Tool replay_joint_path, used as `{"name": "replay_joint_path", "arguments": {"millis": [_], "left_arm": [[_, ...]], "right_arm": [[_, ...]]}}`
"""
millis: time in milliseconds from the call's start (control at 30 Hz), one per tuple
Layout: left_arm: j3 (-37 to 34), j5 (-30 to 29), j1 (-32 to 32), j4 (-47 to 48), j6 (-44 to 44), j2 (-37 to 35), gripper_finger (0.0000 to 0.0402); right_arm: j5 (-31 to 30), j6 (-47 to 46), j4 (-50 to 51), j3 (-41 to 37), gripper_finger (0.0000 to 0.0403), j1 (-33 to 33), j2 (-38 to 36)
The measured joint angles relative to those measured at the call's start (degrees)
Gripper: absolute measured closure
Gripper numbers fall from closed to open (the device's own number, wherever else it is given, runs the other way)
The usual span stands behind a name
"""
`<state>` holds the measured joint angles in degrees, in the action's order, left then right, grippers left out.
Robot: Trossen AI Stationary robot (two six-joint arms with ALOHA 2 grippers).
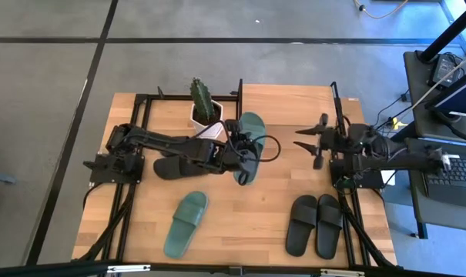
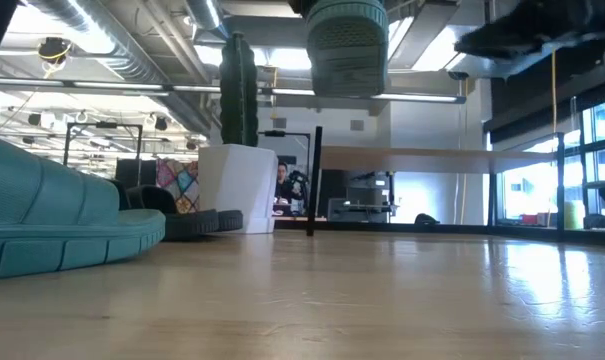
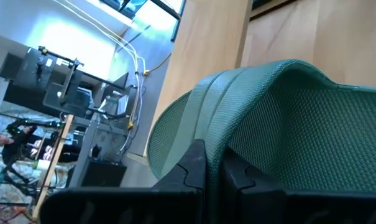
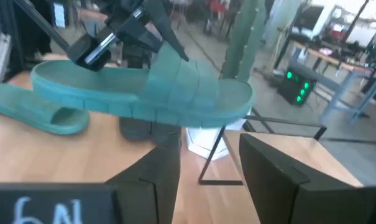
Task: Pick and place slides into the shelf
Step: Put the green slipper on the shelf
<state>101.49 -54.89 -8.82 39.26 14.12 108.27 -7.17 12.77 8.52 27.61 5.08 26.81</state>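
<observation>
A grey concrete floor (image 1: 48,115) crossed by dark lines is lying around the light wooden bench (image 1: 271,200). Silver ceiling ducts (image 2: 132,50) are running overhead, and daylight is coming through tall windows (image 2: 542,160) while a person (image 2: 282,185) is sitting far behind.

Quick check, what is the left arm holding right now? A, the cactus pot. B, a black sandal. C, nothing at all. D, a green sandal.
D: the left gripper is shut on a green sandal, which the right wrist view shows lifted clear of the table while the other green sandal lies flat.
</observation>
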Motion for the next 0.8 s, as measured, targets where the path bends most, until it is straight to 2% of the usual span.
{"name": "replay_joint_path", "arguments": {"millis": [200,333,433,567,800], "left_arm": [[0.00,-0.07,1.33,-1.75,-0.29,0.00,0.0399],[0.02,-0.13,2.11,-3.96,-0.35,0.00,0.0399],[0.02,-0.12,2.36,-3.95,-0.63,0.00,0.0399],[0.02,-0.27,2.33,-3.97,-2.13,0.00,0.0399],[0.02,-1.90,2.19,-4.00,-3.51,0.00,0.0399]], "right_arm": [[-7.27,1.65,6.79,14.48,0.0238,-5.73,17.50],[-15.85,1.01,15.07,24.37,0.0238,-11.10,28.57],[-24.69,-0.15,18.59,30.03,0.0238,-15.12,35.54],[-38.22,-0.28,19.06,35.03,0.0238,-19.77,42.37],[-45.58,-3.36,18.68,40.21,0.0238,-23.18,50.20]]}}
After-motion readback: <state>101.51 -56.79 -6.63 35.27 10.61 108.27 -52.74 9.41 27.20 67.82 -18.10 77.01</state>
